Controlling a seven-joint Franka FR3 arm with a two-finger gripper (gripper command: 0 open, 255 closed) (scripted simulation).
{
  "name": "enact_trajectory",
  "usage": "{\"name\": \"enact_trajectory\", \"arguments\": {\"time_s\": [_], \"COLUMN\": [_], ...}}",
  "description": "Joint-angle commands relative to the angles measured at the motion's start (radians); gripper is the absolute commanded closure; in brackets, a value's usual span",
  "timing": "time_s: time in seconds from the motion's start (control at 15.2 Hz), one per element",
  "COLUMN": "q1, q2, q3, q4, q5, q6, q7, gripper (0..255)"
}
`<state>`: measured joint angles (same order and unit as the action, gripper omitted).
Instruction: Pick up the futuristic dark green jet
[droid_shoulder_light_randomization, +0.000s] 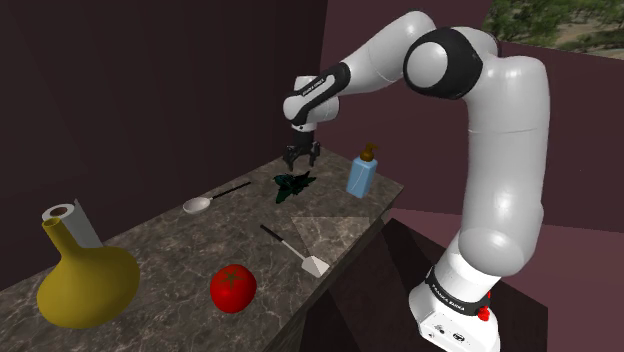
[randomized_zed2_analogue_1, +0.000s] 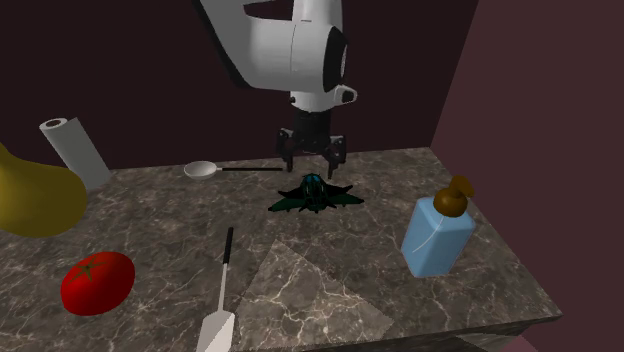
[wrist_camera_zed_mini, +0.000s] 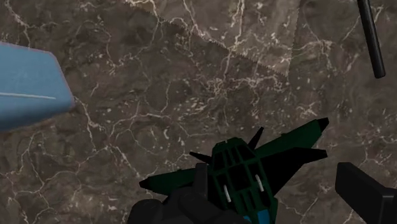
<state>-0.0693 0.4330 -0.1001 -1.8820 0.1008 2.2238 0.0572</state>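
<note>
End effector (randomized_zed2_analogue_1: 312, 156) is hovering open and empty above the green jet (randomized_zed2_analogue_1: 315, 195), with the blue bottle (randomized_zed2_analogue_1: 437, 235) at its four o'clock in the second exterior view.

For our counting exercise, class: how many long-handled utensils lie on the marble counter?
2. A spoon lies near the wall, beside the jet; a spatula lies nearer the open edge, between the tomato and the blue bottle. None seems hidden.

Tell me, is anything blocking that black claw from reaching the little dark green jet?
Nothing visible does. The gripper hangs just above the jet with its fingers open, and only air lies between them. The spoon and the blue bottle sit off to either side on the counter.
</note>
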Motion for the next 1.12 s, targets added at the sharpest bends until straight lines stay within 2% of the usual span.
{"name": "enact_trajectory", "arguments": {"time_s": [0.0, 0.2, 0.86, 0.92, 1.06], "q1": [-0.009, -0.020, -0.025, -0.025, -0.025], "q2": [0.074, 0.195, 0.265, 0.266, 0.266], "q3": [-0.002, -0.004, 0.002, 0.003, 0.002], "q4": [0.087, 0.222, 0.226, 0.226, 0.227], "q5": [0.003, 0.008, 0.016, 0.016, 0.016], "q6": [-0.009, -0.018, 0.048, 0.049, 0.049], "q7": [0.001, 0.006, 0.001, 0.001, 0.000], "gripper": [0, 0, 0, 255, 255]}}
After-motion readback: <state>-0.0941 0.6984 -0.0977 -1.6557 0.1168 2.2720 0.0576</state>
